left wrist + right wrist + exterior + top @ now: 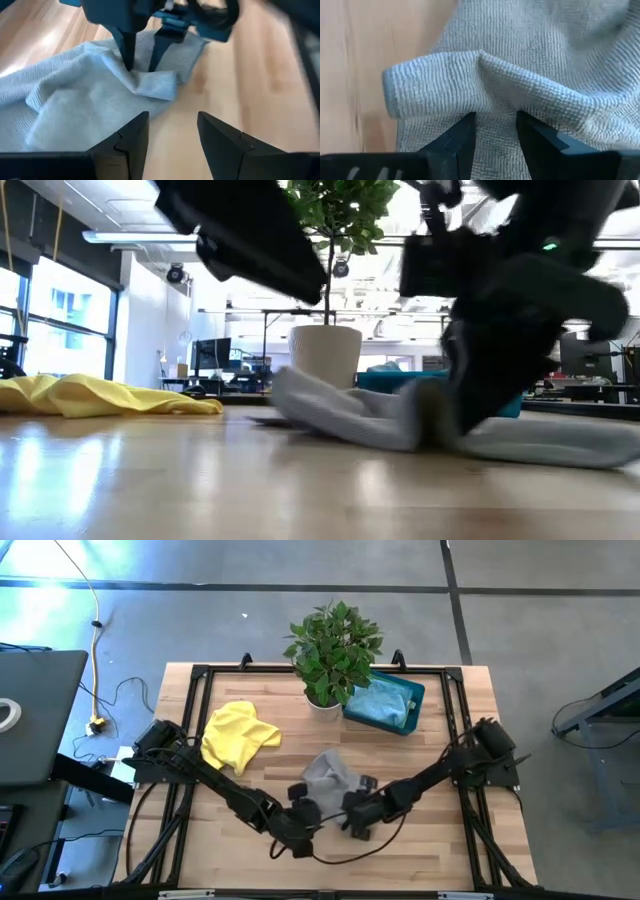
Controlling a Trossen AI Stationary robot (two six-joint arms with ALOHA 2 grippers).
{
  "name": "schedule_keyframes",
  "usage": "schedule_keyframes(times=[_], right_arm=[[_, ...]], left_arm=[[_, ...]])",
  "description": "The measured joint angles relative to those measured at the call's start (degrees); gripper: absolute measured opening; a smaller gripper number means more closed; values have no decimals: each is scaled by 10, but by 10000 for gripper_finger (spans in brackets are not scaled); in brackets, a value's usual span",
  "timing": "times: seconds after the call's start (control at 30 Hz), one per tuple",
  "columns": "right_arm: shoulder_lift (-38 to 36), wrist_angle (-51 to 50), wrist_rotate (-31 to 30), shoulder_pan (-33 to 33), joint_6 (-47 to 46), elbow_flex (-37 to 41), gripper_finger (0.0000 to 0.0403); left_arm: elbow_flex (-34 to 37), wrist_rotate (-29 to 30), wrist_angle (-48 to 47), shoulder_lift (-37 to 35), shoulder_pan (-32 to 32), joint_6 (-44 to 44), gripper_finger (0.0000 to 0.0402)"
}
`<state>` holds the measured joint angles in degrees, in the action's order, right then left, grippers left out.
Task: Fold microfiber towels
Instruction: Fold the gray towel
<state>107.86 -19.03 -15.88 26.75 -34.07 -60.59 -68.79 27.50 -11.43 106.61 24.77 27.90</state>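
A grey microfiber towel lies crumpled on the wooden table, near its middle. My right gripper is part open at the towel by its near right edge, seen in the low view as a dark mass. My left gripper hovers open just beside the towel's near edge, over bare wood, touching nothing. A yellow towel lies bunched at the far left. A light blue towel rests in the teal bin. My right gripper holds its two fingers apart at a raised fold of the grey towel, close to the towel's near edge. The fingers slant down onto it from above. The ridge runs across the fingers. The towel's other parts lie slack on the table.
A potted plant stands at the far middle beside the teal bin. A black frame runs around the tabletop. Bare wood lies along the near edge and at the right.
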Motion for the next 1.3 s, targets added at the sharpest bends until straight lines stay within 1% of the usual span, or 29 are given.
schedule_keyframes(times=[0.1, 0.23, 0.4, 0.47, 0.53, 0.6, 0.73, 0.9, 1.03, 1.2, 1.3], right_arm=[[-29, -21, 0, 16, -11, 1, 137], [-58, -17, -2, 46, -20, 0, 137], [-53, -23, 10, 100, -78, 4, 137], [-52, -27, 13, 127, -80, 13, 137], [-52, -19, -3, 153, -61, 15, 137], [-52, -17, -37, 178, -30, 15, 137], [-46, -23, -79, 207, 18, 15, 137], [-22, -25, -81, 206, 45, 15, 137], [-5, -26, -82, 199, 70, 14, 137], [3, -31, -105, 194, 93, 12, 137], [4, -34, -115, 189, 98, 12, 137]], left_arm=[[0, -4, 27, 0, 0, 1, 158], [0, -17, 28, 0, -7, 5, 158], [0, -20, 24, 0, -12, 9, 158], [0, -20, 24, 0, -12, 9, 158], [0, -20, 24, 0, -11, 9, 158], [0, -20, 24, 0, -11, 9, 158], [0, -20, 24, 0, -11, 10, 158], [0, -20, 25, 0, -11, 34, 158], [0, -20, 25, 0, -11, 37, 158], [0, -20, 25, 0, -11, 50, 158], [0, -30, 25, 0, -11, 51, 158]])
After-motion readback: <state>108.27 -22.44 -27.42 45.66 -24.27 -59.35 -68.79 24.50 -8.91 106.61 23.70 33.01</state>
